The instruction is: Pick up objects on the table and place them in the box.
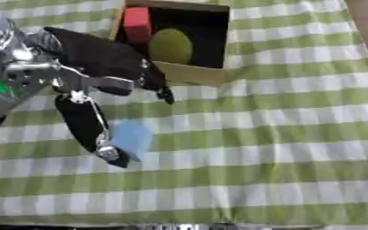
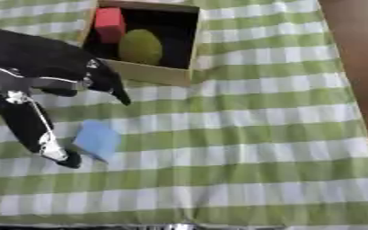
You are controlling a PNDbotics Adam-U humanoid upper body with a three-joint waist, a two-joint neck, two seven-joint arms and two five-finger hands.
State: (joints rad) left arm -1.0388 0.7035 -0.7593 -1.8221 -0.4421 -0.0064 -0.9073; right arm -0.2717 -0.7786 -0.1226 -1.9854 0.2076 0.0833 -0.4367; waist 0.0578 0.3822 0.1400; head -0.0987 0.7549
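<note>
Left hand (image 1: 85, 85) comes in from the left edge, black w/ silver joints, hanging over the green-and-white checked tablecloth (image 1: 281, 134). It's spread wide open: thumb (image 1: 89, 130) stretched down toward the near side, the other fingers (image 1: 152, 83) reaching right, toward the box. Nothing in its grasp. The hand isn't touching the cloth but hovering well above it.

Light blue block (image 2: 98, 140) lies flat on the cloth, just beside the thumb, on its right. The thumb's tip sits by the block's lower left edge; they don't actually touch. The block is below the reaching fingers, so it sits in the gap btwn thumb and fingers, but no finger is curled round it.

Box (image 2: 152, 72) is at the far side of the table, wooden walls, dark inside, turned a bit askew. In it: a red block (image 2: 109, 24) at the far left corner, upright, and an olive-green ball (image 2: 140, 46) just to its right and nearer, the two close together. The fingertips end near the box's front wall, not touching it.

Right hand doesn't show in either view.
</note>
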